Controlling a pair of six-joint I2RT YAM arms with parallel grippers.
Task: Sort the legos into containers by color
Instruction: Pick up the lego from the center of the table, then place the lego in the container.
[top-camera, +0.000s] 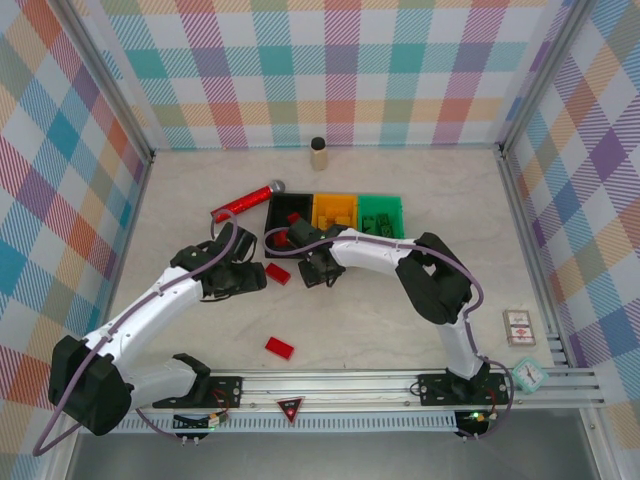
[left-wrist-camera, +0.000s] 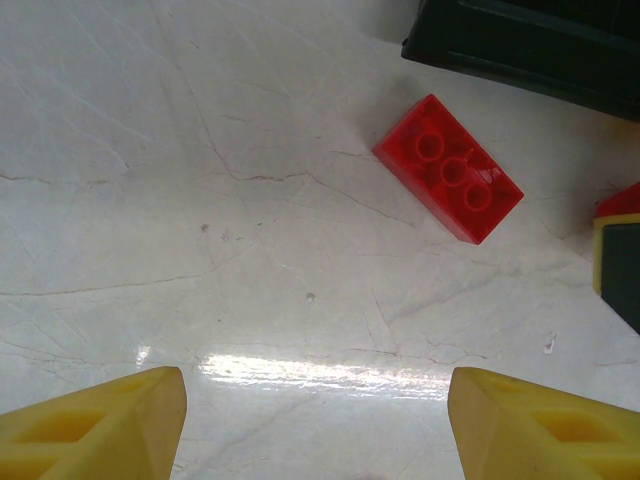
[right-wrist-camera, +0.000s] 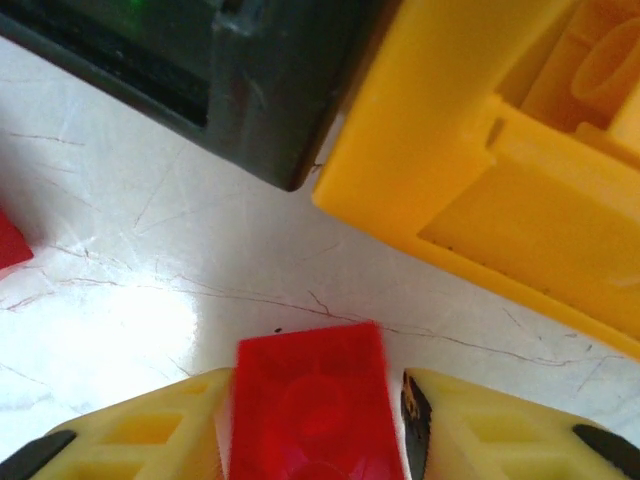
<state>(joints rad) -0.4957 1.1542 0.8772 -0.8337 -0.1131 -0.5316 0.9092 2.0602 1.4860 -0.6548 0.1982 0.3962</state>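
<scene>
The containers stand in a row at mid-table: black (top-camera: 285, 207), orange (top-camera: 334, 211) and green (top-camera: 381, 214). My right gripper (top-camera: 318, 272) sits just in front of the black and orange bins, its jaws closing around a red lego (right-wrist-camera: 310, 400). The black bin's corner (right-wrist-camera: 270, 90) and the orange bin's wall (right-wrist-camera: 440, 130) lie close ahead of it. My left gripper (top-camera: 252, 278) is open and raised over the table, its fingers (left-wrist-camera: 100, 420) wide apart with nothing between them. Another red lego (left-wrist-camera: 450, 183) lies just ahead of it, near the black bin (left-wrist-camera: 530, 45).
A third red lego (top-camera: 279, 347) lies nearer the arm bases. A long red cylinder with a grey end (top-camera: 247, 200) lies left of the bins. A tan upright cylinder (top-camera: 318, 153) stands by the back wall. A small card box (top-camera: 519, 327) and a clock (top-camera: 528, 374) sit at the right.
</scene>
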